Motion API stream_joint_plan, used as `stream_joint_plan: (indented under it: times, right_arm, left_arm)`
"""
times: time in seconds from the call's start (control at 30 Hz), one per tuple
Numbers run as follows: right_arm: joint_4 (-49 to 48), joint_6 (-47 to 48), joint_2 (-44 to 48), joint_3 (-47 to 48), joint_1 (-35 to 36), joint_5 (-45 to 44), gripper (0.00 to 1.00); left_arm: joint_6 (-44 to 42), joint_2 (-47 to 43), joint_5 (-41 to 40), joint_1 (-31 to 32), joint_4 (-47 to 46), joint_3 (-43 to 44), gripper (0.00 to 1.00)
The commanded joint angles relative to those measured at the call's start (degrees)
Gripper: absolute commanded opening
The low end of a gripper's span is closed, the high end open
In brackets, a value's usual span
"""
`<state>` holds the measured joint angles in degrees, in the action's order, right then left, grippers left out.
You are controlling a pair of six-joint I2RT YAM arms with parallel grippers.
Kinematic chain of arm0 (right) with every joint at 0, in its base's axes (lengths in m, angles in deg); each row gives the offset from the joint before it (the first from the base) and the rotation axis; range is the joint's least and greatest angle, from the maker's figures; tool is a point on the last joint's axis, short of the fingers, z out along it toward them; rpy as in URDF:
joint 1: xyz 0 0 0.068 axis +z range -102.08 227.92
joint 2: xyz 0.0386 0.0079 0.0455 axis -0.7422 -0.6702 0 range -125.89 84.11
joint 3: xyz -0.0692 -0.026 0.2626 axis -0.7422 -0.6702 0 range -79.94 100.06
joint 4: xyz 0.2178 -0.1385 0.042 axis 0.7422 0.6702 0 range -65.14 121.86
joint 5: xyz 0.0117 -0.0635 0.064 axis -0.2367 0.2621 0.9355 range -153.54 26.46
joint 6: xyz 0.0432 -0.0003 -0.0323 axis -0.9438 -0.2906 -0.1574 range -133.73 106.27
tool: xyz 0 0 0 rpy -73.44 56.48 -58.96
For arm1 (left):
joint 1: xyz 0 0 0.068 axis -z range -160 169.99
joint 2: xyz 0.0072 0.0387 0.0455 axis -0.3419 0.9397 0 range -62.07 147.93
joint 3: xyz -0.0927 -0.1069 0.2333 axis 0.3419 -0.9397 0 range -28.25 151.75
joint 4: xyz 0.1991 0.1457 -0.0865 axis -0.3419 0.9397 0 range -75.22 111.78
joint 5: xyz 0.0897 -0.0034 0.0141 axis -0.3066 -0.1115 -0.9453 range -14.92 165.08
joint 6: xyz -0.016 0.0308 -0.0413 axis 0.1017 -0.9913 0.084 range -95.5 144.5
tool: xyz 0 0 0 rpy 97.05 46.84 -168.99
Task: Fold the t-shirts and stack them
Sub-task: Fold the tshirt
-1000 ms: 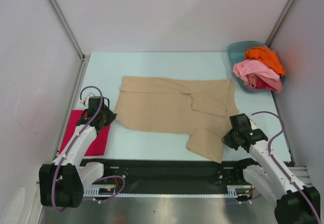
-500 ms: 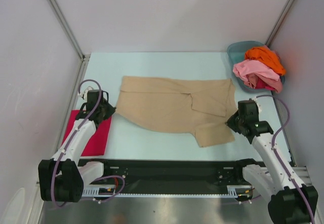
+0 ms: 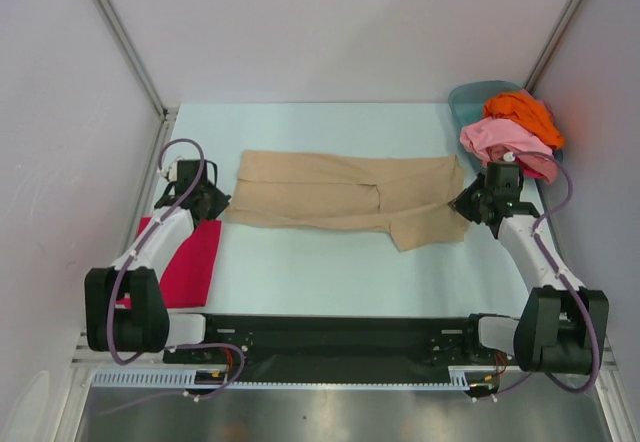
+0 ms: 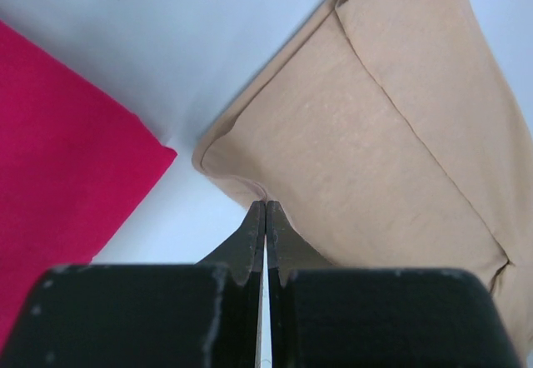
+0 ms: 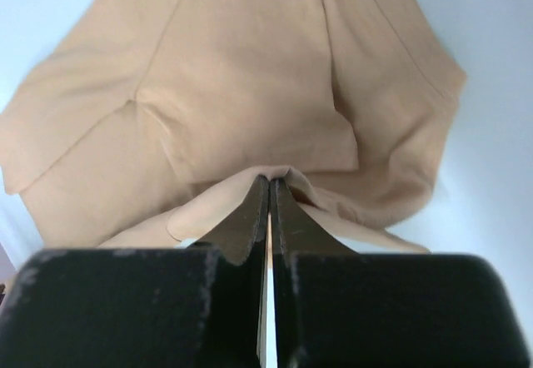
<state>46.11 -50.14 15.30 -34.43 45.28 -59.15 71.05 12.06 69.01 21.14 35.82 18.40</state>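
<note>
At the ends of the cloth, the left gripper (image 4: pixel 265 207) was pinched shut on a corner of the tan t-shirt (image 3: pixel 340 197), and the right gripper (image 5: pixel 270 183) was shut on a bunched fold at its other end. The soft shirt lay as a long folded strip across the pale table (image 3: pixel 300 272). A flat magenta-red t-shirt (image 3: pixel 185 262) lay beside the left arm. Far right, a teal plastic basin (image 3: pixel 466 98) held a crumpled pink t-shirt (image 3: pixel 500 140) and an orange t-shirt (image 3: pixel 525 112).

both arms stretched forward and splayed outward, wrists low. left gripper (image 3: pixel 216 205) and right gripper (image 3: pixel 463 205) both have jaws pinched tight together, each nipping an edge of the tan t-shirt (image 3: pixel 330 197)
</note>
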Motion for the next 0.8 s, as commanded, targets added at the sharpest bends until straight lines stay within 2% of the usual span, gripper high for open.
stream_joint_plan:
  times: [0.0, 0.13, 0.67, 0.77]
  right_arm:
    - [-7.28, 1.86, -3.76, 4.57, -0.79, 5.71, 0.00]
    - [-7.28, 2.04, -8.70, 8.09, -1.14, 7.13, 0.00]
    - [-7.72, 2.48, -22.32, 19.95, -3.17, 10.73, 0.00]
    - [-7.72, 2.39, -23.99, 20.75, -3.52, 11.00, 0.00]
  left_arm:
    - [1.27, 3.56, -0.62, -0.97, -3.10, 4.23, 0.00]
    - [1.71, 9.09, 0.26, -0.97, -3.55, 8.26, 0.00]
    - [3.55, 21.05, 1.67, -0.97, -4.16, 18.55, 0.00]
    - [3.29, 23.51, 1.76, -2.64, -3.99, 20.92, 0.00]
